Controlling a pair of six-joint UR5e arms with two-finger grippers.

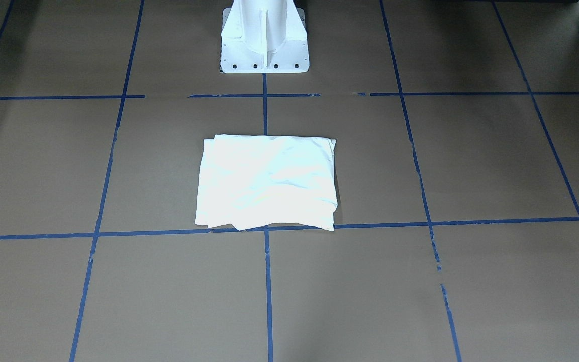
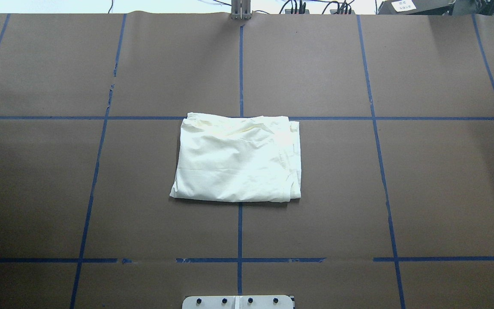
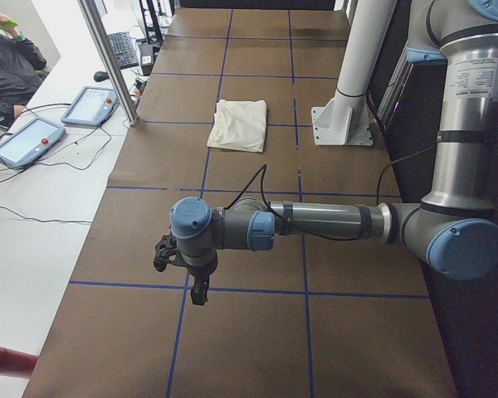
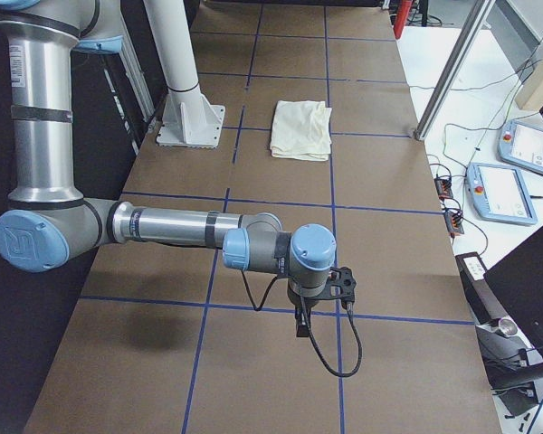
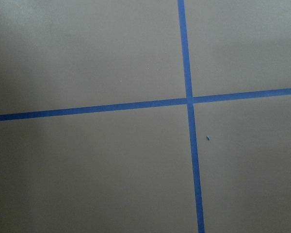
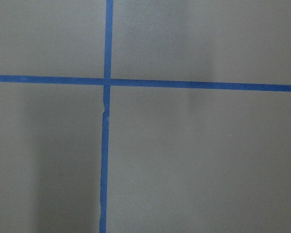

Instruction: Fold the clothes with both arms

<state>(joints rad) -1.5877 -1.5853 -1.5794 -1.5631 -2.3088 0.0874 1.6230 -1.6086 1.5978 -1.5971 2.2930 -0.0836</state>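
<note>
White garment (image 2: 238, 159) lies folded and flat at bench (image 2: 58, 193) centre, before pedestal (image 1: 264, 40); long axis runs along bench. Left arm (image 3: 324, 222) and right arm (image 4: 176, 226) hang over opposite ends, well apart from garment; neither evidently nearer. Jaws point down; open or closed, cannot tell.

- We see a table (image 2: 37, 64) covered in brown paper and marked into large squares by blue tape lines (image 2: 240, 64).
- Along the operators' side runs a white bench (image 3: 33, 240) carrying teach pendants (image 3: 90, 105) and a keyboard (image 3: 124, 50).
- A metal post (image 3: 108, 58) stands at the table's edge.
- Black cables (image 2: 298, 6) show beyond the far edge.
- A person in a dark jacket (image 3: 8, 75) sits at the bench.
- We find the light soft, with faint shadows on the paper.
</note>
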